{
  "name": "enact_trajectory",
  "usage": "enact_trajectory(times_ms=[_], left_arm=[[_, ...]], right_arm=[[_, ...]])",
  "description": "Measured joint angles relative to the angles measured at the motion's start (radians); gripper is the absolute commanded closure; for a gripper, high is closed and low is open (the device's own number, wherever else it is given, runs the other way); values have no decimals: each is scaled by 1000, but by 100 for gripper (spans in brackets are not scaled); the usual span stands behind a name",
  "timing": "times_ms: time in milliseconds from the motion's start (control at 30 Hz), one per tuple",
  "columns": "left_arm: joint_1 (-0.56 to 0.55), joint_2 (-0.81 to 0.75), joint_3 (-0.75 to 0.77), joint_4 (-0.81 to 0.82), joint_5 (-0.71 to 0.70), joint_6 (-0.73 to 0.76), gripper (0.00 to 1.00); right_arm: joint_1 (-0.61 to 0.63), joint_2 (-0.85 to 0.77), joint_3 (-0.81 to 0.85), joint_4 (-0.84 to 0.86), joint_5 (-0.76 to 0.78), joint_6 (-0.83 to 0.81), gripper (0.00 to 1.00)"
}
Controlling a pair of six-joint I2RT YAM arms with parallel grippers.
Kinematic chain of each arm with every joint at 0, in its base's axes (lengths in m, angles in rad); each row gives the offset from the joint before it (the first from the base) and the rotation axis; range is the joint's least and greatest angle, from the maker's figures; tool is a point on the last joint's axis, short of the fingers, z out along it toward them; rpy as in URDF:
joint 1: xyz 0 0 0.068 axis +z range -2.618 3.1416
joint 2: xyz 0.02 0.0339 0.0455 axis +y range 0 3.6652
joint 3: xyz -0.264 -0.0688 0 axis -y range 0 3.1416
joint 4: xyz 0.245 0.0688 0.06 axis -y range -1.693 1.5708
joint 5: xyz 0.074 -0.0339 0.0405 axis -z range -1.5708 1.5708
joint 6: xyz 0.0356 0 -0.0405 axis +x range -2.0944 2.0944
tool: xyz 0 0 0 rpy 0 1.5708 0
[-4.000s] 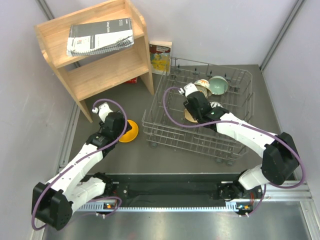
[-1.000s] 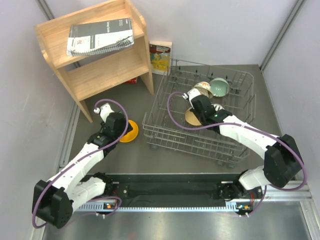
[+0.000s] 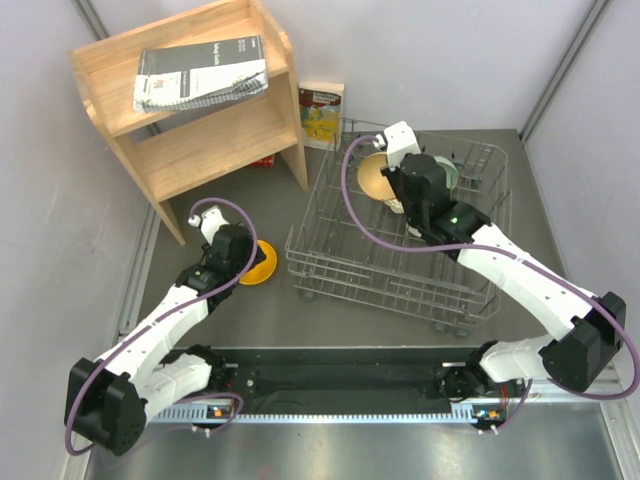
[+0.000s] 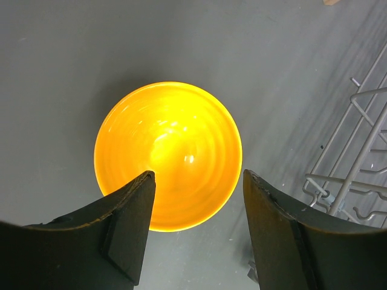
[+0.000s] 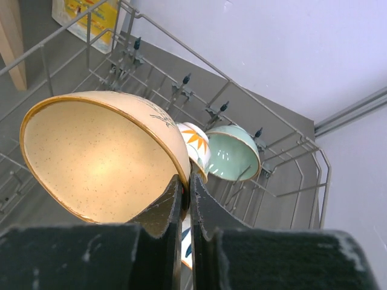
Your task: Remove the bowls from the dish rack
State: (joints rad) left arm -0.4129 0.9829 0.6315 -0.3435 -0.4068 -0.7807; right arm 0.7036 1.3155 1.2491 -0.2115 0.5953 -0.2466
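The tan-peach bowl (image 5: 103,157) looks like glazed stoneware. I judge it stiff, smooth-skinned, fairly heavy for its size, and likely to chip if it knocks against wire or drops. It hangs tilted on its side above the far left part of the dish rack (image 3: 395,288), its speckled inside facing left. The right gripper (image 5: 186,184) is clenched on the bowl's wall at the rim, one finger inside and one outside. That is the sensible place to hold such a bowl, since the round body offers nothing else to grip. The pinch is narrow on a slick glaze, though, so the bowl could swing or slip, and a hold deeper down the wall and a level, slow carry would suit it better. Just behind it, the floral bowl (image 5: 196,148) and the pale teal-green bowl (image 5: 230,158) stand on edge among the tines at the far side of the rack, their upper rims free to be pinched the same way. Left of the rack, the orange-yellow bowl (image 4: 168,154) sits upright on the grey table (image 4: 272,72). The left gripper (image 4: 198,176) hovers over it with jaws spread wide and holds nothing.
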Motion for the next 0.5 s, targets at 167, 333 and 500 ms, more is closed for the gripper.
enact_trajectory(times_ms=[167, 333, 500], left_arm=[[0, 0, 0, 0, 3, 8, 31], [0, -11, 8, 0, 29, 64, 28], [0, -89, 65, 1, -2, 130, 27]], right_arm=[[1, 0, 0, -22, 1, -1, 100], [0, -9, 0, -25, -19, 14, 100], [-6, -47, 3, -41, -74, 59, 100]])
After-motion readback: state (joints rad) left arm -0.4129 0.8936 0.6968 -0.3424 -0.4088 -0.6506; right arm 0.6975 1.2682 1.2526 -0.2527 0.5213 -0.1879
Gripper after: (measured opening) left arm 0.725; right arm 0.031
